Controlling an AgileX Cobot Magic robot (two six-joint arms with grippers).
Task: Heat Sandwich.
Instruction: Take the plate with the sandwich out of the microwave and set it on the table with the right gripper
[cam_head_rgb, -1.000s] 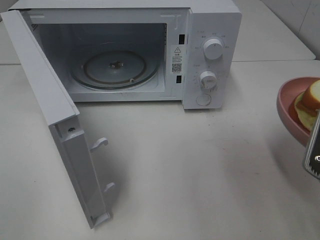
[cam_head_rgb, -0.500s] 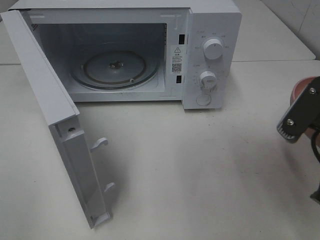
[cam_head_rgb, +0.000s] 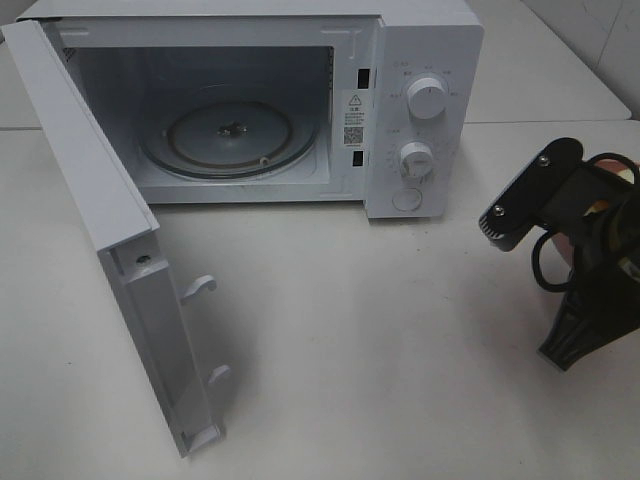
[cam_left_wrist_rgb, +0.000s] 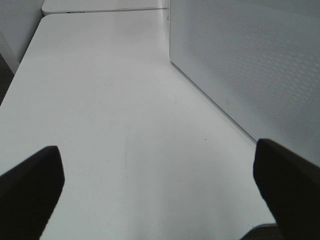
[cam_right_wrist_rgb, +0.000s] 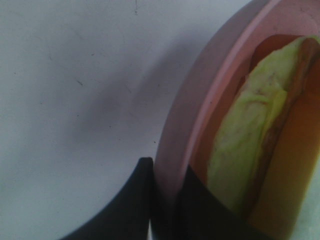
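The microwave (cam_head_rgb: 250, 110) stands on the surface (cam_head_rgb: 380, 350) with its door (cam_head_rgb: 110, 230) swung wide. The right gripper (cam_right_wrist_rgb: 165, 200) has travelled inward, jaws clamped on the pink plate (cam_right_wrist_rgb: 200, 100) rim, so loading looks near. The left gripper (cam_left_wrist_rgb: 160, 185) hangs with jaws spread, empty. The sandwich (cam_right_wrist_rgb: 255, 130) lies on the plate, lettuce pale green, crust tan.

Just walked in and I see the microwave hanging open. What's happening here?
The right claw is shut on the rim of a pink plate that carries the sandwich, at the right side of the table. The microwave stands with its door swung wide and its glass turntable bare, so the sandwich is not in yet. The left claw is open over bare table beside the door, holding nothing.
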